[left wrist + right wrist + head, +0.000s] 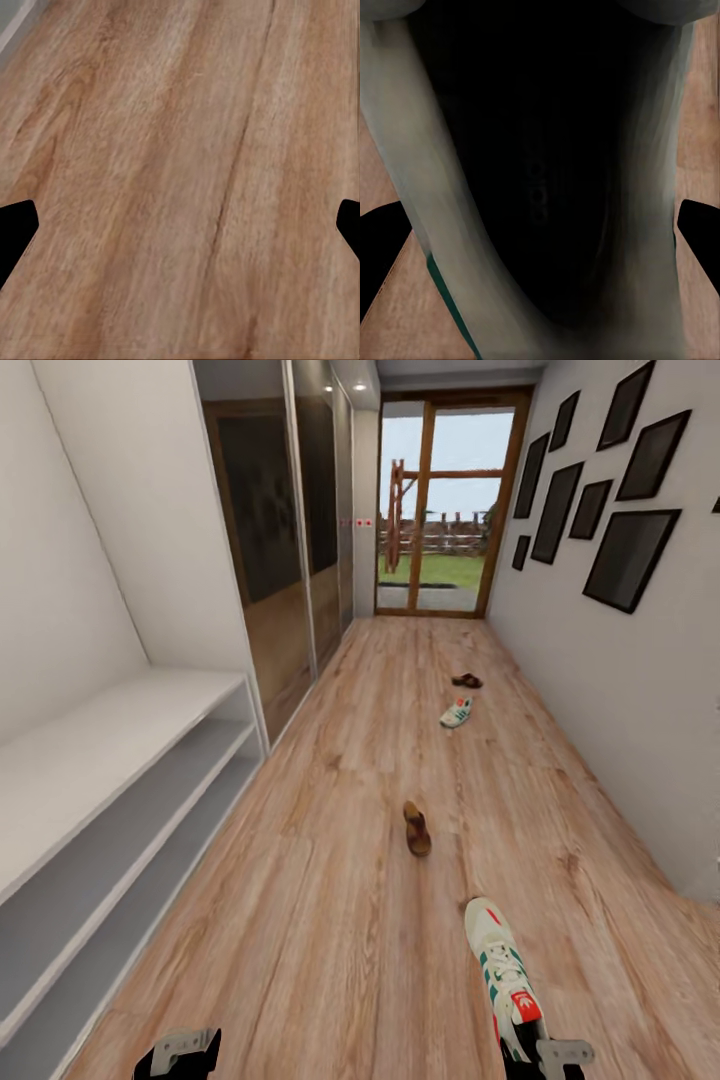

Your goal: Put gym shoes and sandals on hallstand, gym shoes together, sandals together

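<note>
Light brown wood-plank flooring [330,920] runs down a narrow corridor towards a glazed door, with the wide pale grey hallstand [110,780] and its open shelf levels along the robot's left side. All four pieces of footwear are seen on the planks, none on the rack. Nearest is a white lace-up gym shoe with green stripes and a red tongue patch [502,975]; its long axis runs roughly along the corridor, toe pointing away and heel towards the robot. The right gripper [548,1057] is placed directly over that heel. In the right wrist view the shoe's dark opening and pale collar [547,195] are seen between the two dark fingertips [701,225], which are spread well apart on either side and closed on the sides of the shoe. The left gripper [180,1055] is held low over bare planks, well apart from any shoe, its fingers likewise wide apart. A dark brown flat sandal [416,828] lies farther ahead, and a second gym shoe [456,712] and second sandal [466,680] are seen beyond, near each other.
</note>
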Tool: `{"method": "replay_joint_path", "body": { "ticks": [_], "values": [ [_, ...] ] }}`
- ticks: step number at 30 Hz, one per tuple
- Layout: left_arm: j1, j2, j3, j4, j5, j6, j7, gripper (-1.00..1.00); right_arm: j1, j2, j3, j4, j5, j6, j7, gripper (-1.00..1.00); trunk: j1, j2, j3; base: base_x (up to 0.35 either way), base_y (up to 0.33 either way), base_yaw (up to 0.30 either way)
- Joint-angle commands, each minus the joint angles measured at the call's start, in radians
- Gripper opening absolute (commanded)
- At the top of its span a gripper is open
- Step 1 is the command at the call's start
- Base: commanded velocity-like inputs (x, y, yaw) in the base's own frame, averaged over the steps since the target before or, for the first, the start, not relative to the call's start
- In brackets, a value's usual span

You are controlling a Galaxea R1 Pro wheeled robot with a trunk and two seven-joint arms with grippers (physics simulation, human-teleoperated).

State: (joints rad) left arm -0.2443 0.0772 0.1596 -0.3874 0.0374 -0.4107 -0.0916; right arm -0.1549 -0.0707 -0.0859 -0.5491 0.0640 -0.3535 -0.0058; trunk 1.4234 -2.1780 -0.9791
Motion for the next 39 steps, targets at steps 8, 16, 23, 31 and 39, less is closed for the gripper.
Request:
{"method": "replay_joint_path", "body": {
  "ticks": [8,16,23,31,39],
  "values": [
    [0.0,0.0,0.006,0.001,0.003,-0.002,-0.01,1.0,-0.001,0.001,-0.003,0.0,0.007,-0.003,0.0,-1.0,0.0,0.0,0.003,0.316,0.174,-0.172],
    [0.0,0.0,0.006,0.001,0.003,-0.002,-0.01,1.0,-0.001,0.002,-0.003,0.0,0.007,-0.003,0.0,-1.0,0.0,0.0,0.004,0.324,0.122,-0.016],
    [0.0,0.0,0.006,0.001,0.003,-0.003,-0.01,1.0,0.0,0.001,-0.003,0.0,0.007,-0.003,0.0,-1.0,0.0,0.0,0.004,0.333,0.088,-0.09],
    [0.0,0.0,0.006,0.001,0.003,-0.003,-0.01,1.0,-0.001,0.001,-0.003,0.0,0.007,-0.003,0.0,-1.0,0.0,0.0,0.007,0.3,0.205,-0.248],
    [0.0,0.0,0.006,0.001,0.003,-0.003,-0.01,1.0,-0.001,0.0,-0.003,0.0,0.007,-0.003,0.0,-1.0,0.0,0.0,0.01,0.291,0.222,-0.256]
  ]
}}
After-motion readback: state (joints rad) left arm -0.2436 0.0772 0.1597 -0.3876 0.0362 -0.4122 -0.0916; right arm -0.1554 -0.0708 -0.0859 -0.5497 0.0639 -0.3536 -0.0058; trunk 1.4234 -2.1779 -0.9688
